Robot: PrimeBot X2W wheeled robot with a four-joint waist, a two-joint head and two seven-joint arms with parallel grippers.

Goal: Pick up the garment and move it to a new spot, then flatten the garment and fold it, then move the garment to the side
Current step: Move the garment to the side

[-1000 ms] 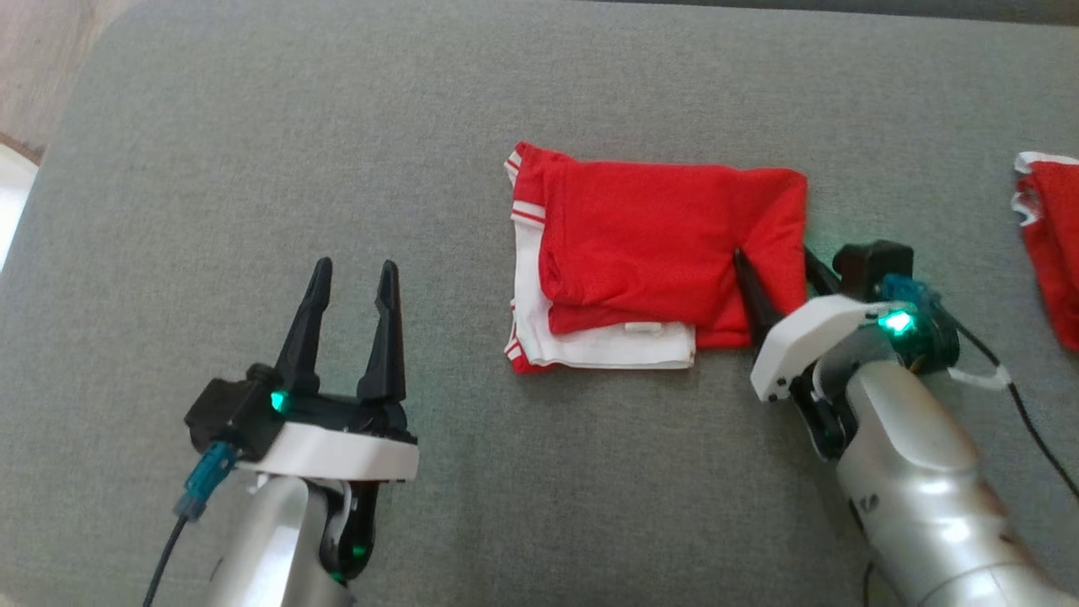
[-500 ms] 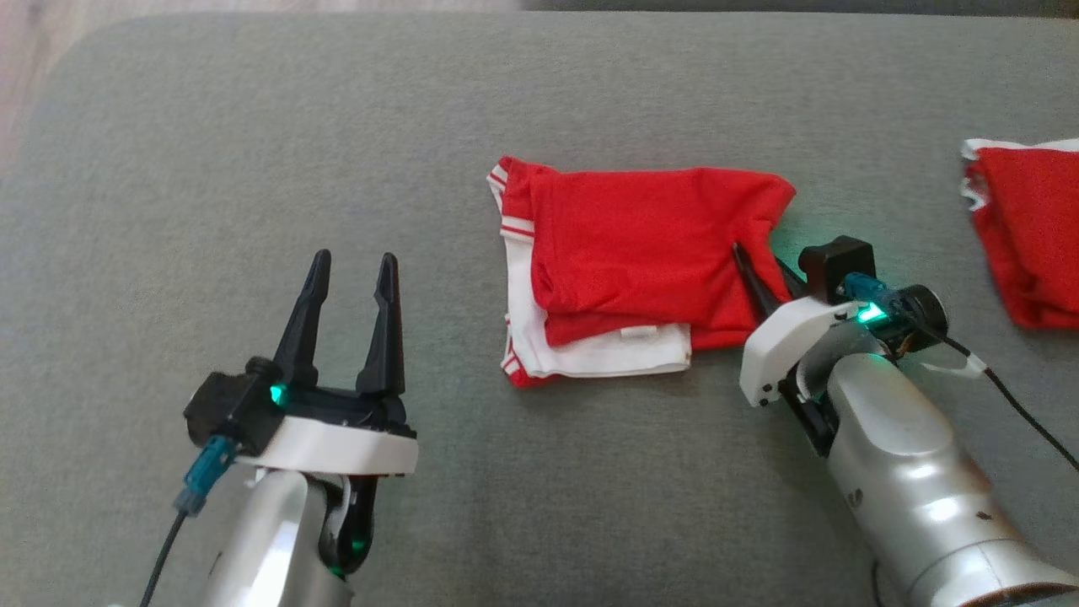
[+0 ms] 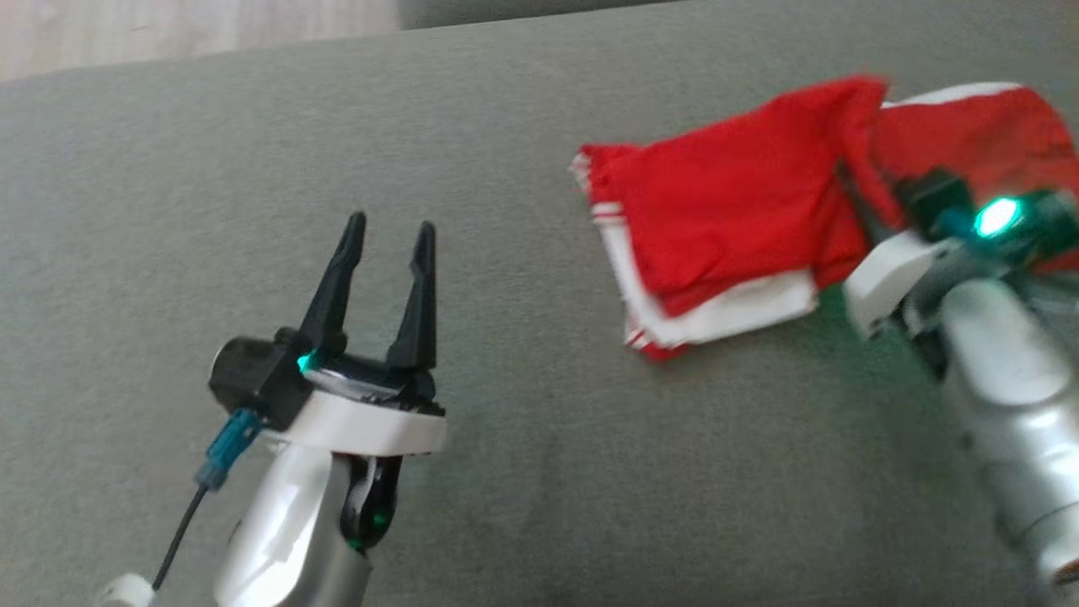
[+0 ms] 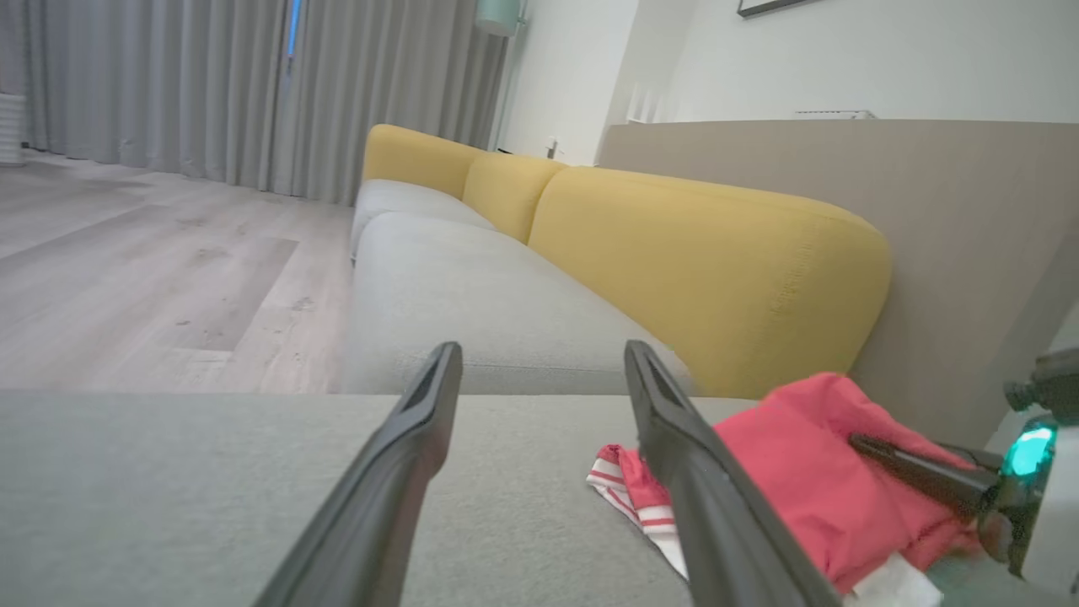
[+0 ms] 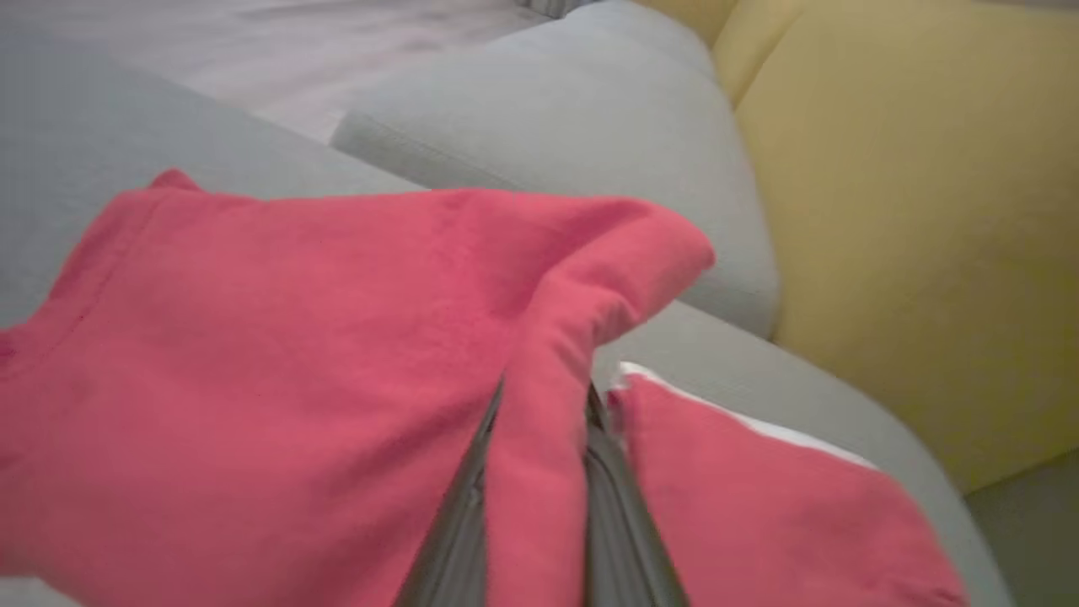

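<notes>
- Garment [image 3: 733,211]: red with white trim, in a compact stack of folded layers on the grey cushion [image 3: 506,126], toward the right of the head view. Its right edge was lifted off the cushion. The left end with the white bands looked low against the fabric, though blur left contact unsure.
- Right gripper [image 5: 548,392]: jaws clamped on a fold of red cloth at the garment's right edge.
- Left gripper [image 3: 392,223]: jaws apart, holding nothing, above bare cushion and well apart from the garment.
- Second red piece [image 3: 969,135]: just beside the gripped edge, on the far right. Whether the two touched could not be told.
- Done, by judgement: the neat layering suggested that flattening and folding were complete.
- In hand, by judgement: the last step, moving the folded garment to the side, with one edge held.
- Left to do: set the garment down flat at the side and open the right jaws.
- Risk noted: a one-edge hold could let the layers slide apart.
</notes>
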